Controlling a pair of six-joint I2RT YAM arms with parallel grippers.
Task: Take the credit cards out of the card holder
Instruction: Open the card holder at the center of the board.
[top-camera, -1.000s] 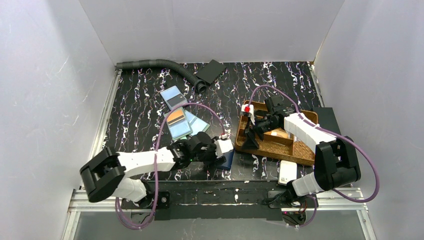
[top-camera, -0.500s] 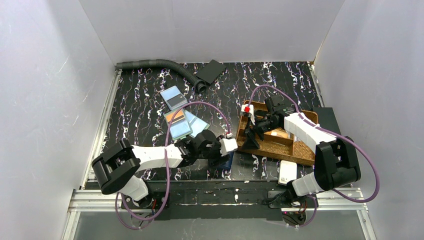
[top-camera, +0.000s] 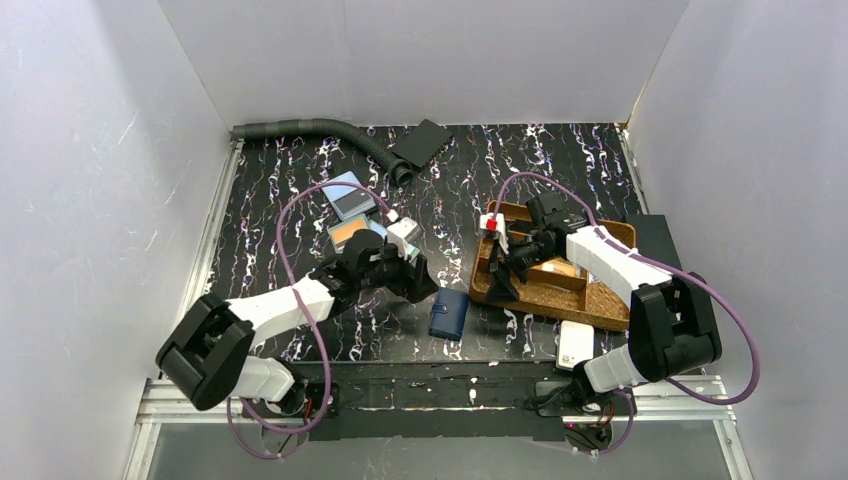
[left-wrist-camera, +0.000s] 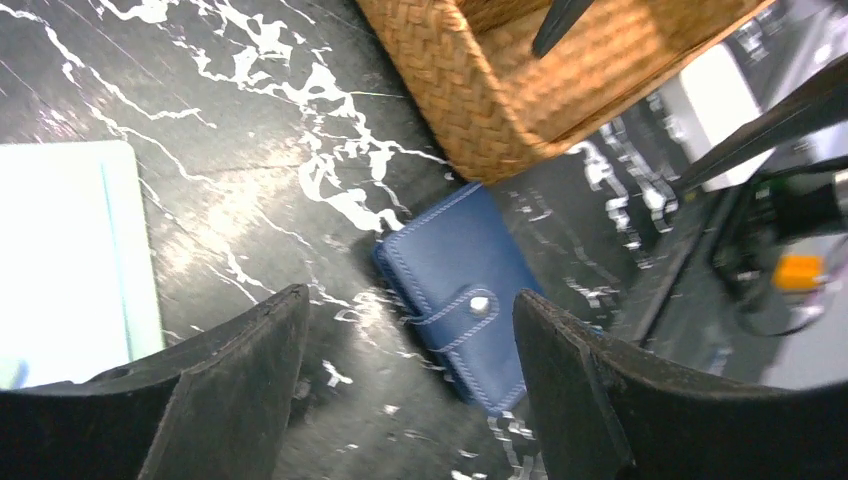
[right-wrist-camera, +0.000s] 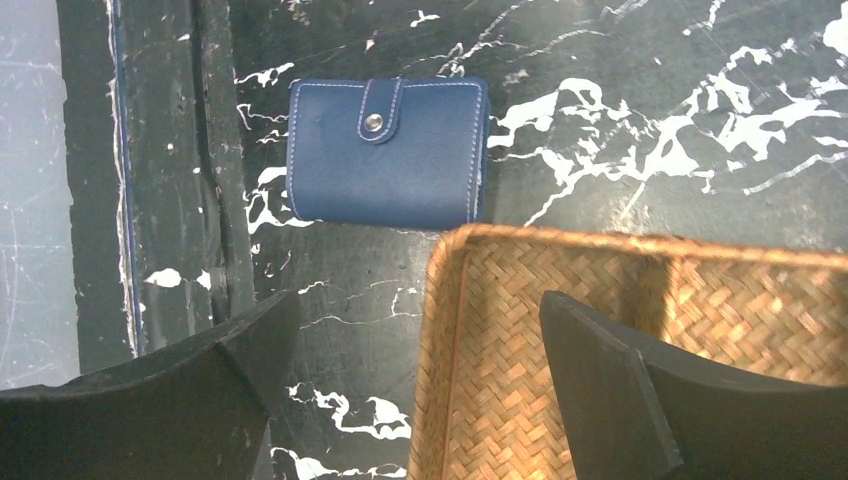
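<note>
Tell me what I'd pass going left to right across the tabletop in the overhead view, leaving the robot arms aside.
credit cards → card holder → woven tray

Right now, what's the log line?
left gripper open, clear of holder | right gripper open over tray edge | holder shut, beside tray | cards loose on table

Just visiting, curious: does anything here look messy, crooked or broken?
Nothing broken or spilled. The cards lie in a loose, overlapping pile, and the blue wallet sits snapped shut, slightly crooked, beside the woven tray.
</note>
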